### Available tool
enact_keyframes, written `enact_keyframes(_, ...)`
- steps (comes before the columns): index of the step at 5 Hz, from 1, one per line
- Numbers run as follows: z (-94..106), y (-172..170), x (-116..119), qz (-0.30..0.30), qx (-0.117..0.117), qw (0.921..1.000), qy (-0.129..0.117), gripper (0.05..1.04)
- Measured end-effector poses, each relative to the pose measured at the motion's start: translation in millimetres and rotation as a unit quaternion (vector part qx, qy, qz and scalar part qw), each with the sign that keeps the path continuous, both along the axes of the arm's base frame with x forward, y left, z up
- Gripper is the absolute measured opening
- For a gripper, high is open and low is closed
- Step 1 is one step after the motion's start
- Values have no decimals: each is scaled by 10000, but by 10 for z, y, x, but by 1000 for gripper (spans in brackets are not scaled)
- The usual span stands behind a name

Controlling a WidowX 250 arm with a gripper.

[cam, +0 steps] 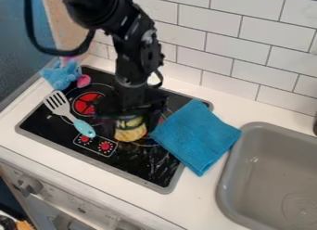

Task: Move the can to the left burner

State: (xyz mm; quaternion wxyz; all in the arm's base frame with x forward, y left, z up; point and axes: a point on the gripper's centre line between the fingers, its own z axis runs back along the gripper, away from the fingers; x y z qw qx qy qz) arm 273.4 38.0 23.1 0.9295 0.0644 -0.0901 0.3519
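In the camera view, light lettering on a dark green band was carried across the upper part of the label on the can point(130, 128), with a yellow patch printed below; the wording could not be made out. The can's contents were hidden. A grey sink point(267, 172) was set into the white counter point(206, 193) at the right, with a round drain outline marked in its floor.

The can was pinched between the fingers of the gripper point(131, 124), which were parted by its width, one against each side. It was held at the front middle of the black stovetop point(145, 165), to the right of the red left burner point(87, 104) and just beside the control panel point(95, 145). A slotted spatula point(68, 113) was laid across the stovetop's left part, a blue plush toy point(60, 76) was placed near the back left corner, and a blue cloth point(197, 135) was draped over the right edge.
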Motion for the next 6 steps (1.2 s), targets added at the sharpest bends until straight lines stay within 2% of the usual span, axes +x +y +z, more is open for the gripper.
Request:
enact_keyframes(2, -21, 227, 281, 236, 140, 9996, -81, 1001)
enact_keyframes(5, 102, 675, 450, 1044, -15, 9935, -460, 1001)
enact_keyframes(6, 17, 758, 483, 1095, 49, 9933, -374, 1001)
